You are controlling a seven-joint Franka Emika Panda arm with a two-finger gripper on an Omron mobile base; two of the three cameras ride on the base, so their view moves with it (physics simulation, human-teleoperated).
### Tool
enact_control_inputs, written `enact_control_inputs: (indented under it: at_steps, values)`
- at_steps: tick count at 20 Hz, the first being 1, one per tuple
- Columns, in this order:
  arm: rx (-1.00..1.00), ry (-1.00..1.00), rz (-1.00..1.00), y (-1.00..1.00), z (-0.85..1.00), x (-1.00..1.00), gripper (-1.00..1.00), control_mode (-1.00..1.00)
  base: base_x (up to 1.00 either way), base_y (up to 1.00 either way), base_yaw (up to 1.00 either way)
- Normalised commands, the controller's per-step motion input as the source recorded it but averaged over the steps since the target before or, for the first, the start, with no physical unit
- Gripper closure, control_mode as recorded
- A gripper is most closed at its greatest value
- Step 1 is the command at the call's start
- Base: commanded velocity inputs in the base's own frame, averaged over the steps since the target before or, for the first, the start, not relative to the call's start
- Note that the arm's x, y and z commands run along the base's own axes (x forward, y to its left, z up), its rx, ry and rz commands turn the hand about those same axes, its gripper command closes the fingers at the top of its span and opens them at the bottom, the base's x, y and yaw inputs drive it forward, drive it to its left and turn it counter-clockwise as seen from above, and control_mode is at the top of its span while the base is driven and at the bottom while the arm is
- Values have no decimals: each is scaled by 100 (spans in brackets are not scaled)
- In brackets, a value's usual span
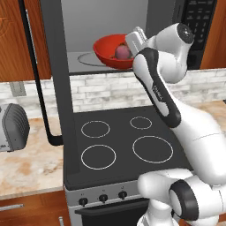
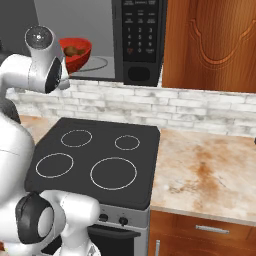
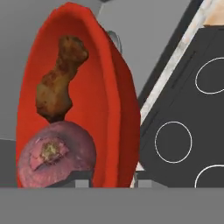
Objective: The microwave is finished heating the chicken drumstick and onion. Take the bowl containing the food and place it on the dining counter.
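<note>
The microwave (image 1: 66, 26) hangs above the stove with its door swung open to the left. Inside, near the front of the grey cavity, sits the red bowl (image 1: 106, 49), also seen as bowl (image 2: 82, 55) and bowl (image 3: 109, 96). It holds the brown chicken drumstick (image 3: 59, 83) and the pinkish-purple onion (image 3: 54, 153). My gripper (image 3: 111, 181) reaches into the cavity and straddles the bowl's near rim. One fingertip (image 3: 83, 181) is inside beside the onion, the other outside, and both press the wall. The dining counter is out of view.
The black four-ring stovetop (image 1: 123, 141) lies directly below the microwave. The open door and its long black handle (image 1: 39, 88) stand to the left. A grey toaster (image 1: 11, 128) sits on the left countertop. Marbled countertop (image 2: 205, 170) extends right of the stove, under a wood cabinet (image 2: 215, 40).
</note>
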Motion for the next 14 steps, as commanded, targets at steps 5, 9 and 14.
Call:
enact_control_inputs:
  at_steps: [5,9,14]
  values:
    - [16,-1,-19,-36,15,-100,100,-100,0,0,0]
    - [20,2,-7,-82,31,-100,100,-100,0,0,0]
    - [7,6,-3,-44,29,-64,100,-100,0,0,0]
